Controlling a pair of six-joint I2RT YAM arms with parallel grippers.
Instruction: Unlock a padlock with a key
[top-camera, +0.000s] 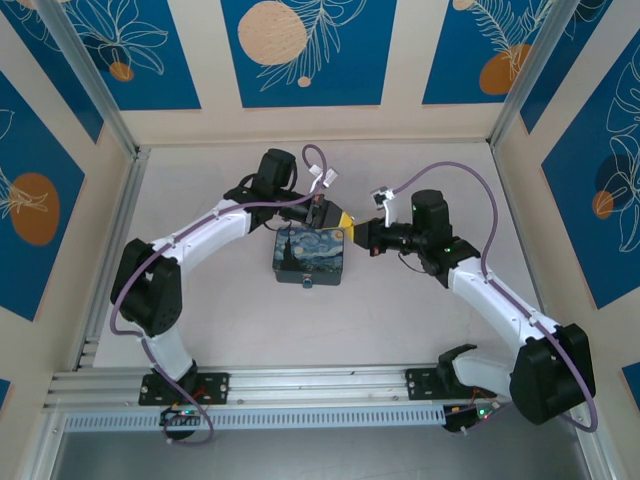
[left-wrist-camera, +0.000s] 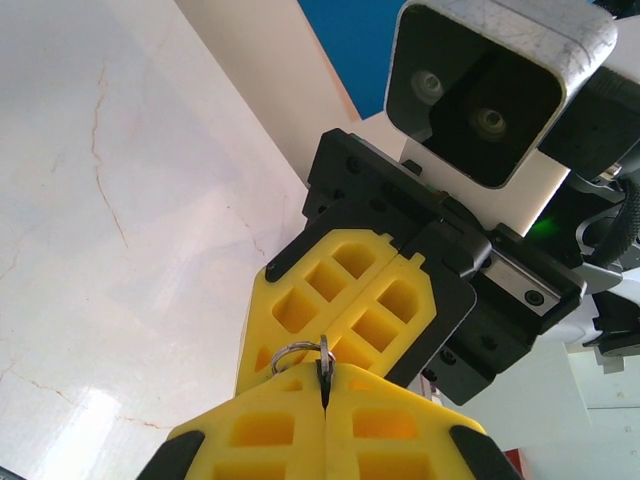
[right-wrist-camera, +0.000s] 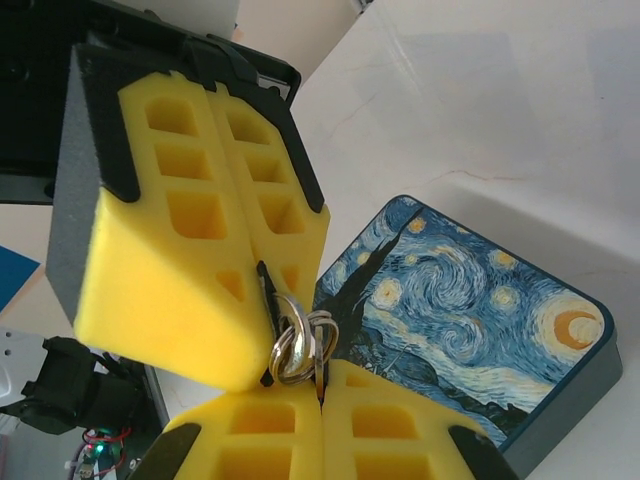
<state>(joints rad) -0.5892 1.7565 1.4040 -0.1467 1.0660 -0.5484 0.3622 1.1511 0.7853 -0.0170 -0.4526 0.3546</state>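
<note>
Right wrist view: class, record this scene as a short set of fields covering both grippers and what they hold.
left gripper: shut on key, a thin dark sliver
right gripper: shut on key ring, tip to tip with the left gripper
key ring: spans the gap between both grippers
starry-night box: flat on the table, beside the grippers

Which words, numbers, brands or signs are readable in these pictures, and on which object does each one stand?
None can be read.
The box: only a painted starry sky, no words.
The wall panels: only leaf and circle drawings.
The key rings: any stamp is too small to tell.
</note>
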